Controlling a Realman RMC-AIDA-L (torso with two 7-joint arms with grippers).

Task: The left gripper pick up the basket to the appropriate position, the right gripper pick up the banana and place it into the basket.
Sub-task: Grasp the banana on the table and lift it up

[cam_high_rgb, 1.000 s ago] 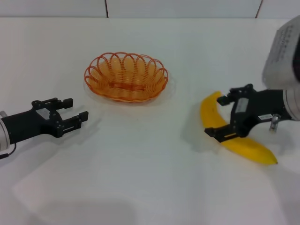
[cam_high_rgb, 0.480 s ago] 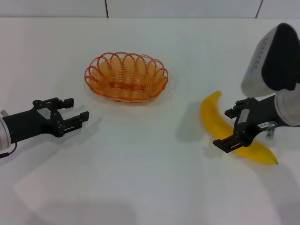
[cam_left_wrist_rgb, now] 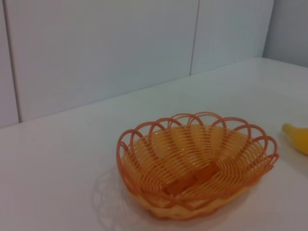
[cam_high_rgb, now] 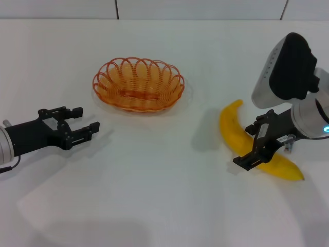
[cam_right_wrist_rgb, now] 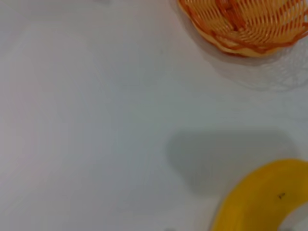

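A: Biggest first?

B: One white table (cam_high_rgb: 164, 206), spread across the whole head view, with a tiled wall (cam_left_wrist_rgb: 96, 48) behind it.

A: Arms next?

B: Two. Right arm (cam_high_rgb: 288, 67), bulky and silver-white, bent over the table's right side. Left forearm low at the left edge, well short of the basket.

A: Basket count?

B: One basket (cam_high_rgb: 138, 84), orange wicker, upright on the table toward the far left-centre, nothing in it. Also seen close in the left wrist view (cam_left_wrist_rgb: 195, 163).

A: Fruit?

B: One banana (cam_high_rgb: 234, 131), yellow, flat on the table at the right, well apart from the basket.

A: Claws?

B: Two. Right gripper (cam_high_rgb: 256, 143) down over the banana's middle, fingers spread to either side of it, not yet closed on it. Left gripper (cam_high_rgb: 81, 122) just above the table, fingers parted, nothing between them, pointed toward the basket.
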